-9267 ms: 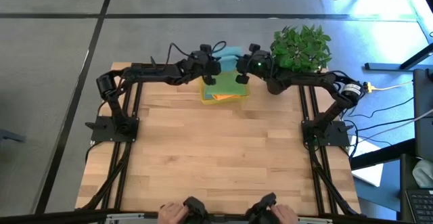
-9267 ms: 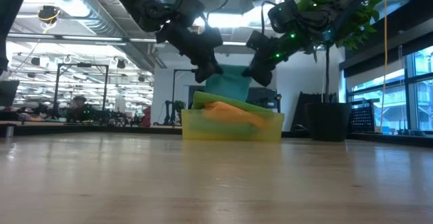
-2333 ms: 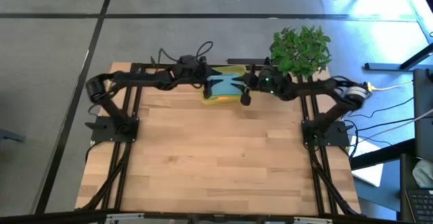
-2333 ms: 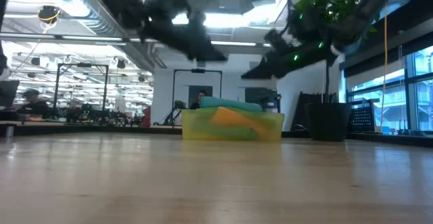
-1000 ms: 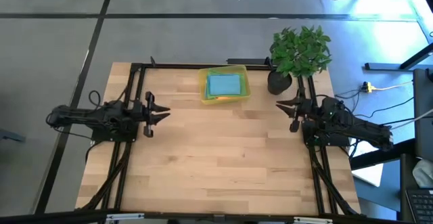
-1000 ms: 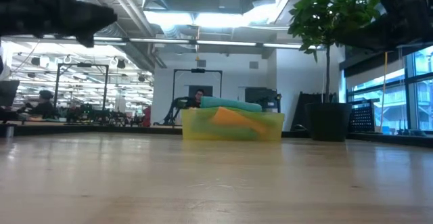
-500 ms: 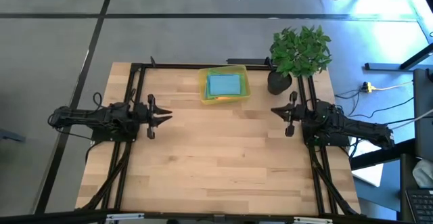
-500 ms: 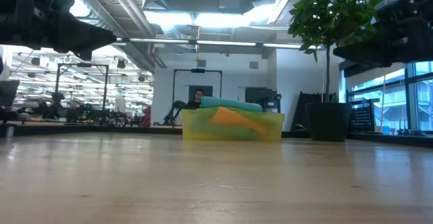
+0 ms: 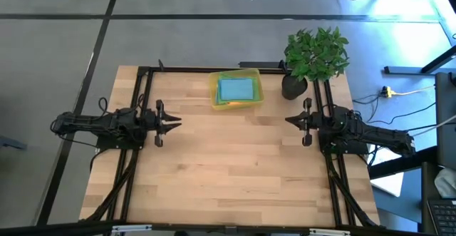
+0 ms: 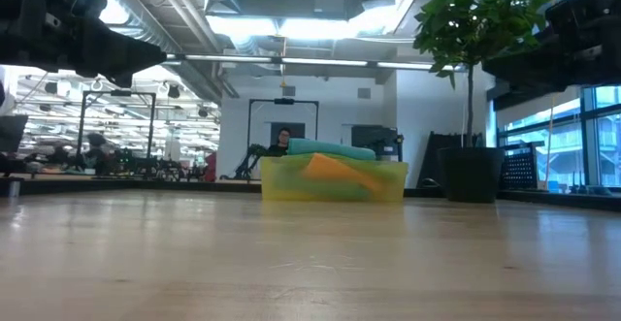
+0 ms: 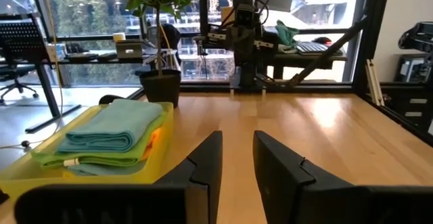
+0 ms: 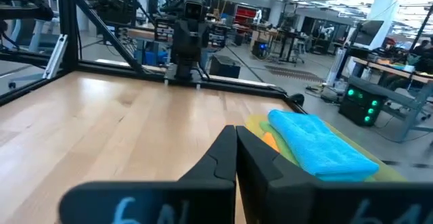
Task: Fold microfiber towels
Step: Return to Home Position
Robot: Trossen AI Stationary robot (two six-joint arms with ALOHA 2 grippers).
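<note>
- Both arms have been drawn back from the yellow bin (image 9: 214,99), over which they reached in the earlier frames. The blue towel (image 9: 236,89), held above the bin then, is now laid inside it.
- The left gripper (image 9: 174,122) is hung well to the left of the bin and the right gripper (image 9: 288,120) well to its right, both clear of it.
- From above, the blue towel is seen on top in the bin. In the left wrist view a green towel (image 11: 88,158) is shown folded beneath it.
- In the low view an orange towel (image 10: 335,169) is seen through the bin's wall, and the blue towel is raised above the rim.
- The left fingers are parted by a narrow gap and nothing is held. The right fingers are pressed together, also empty.
- A potted plant (image 9: 317,50) is stood just right of the bin.
</note>
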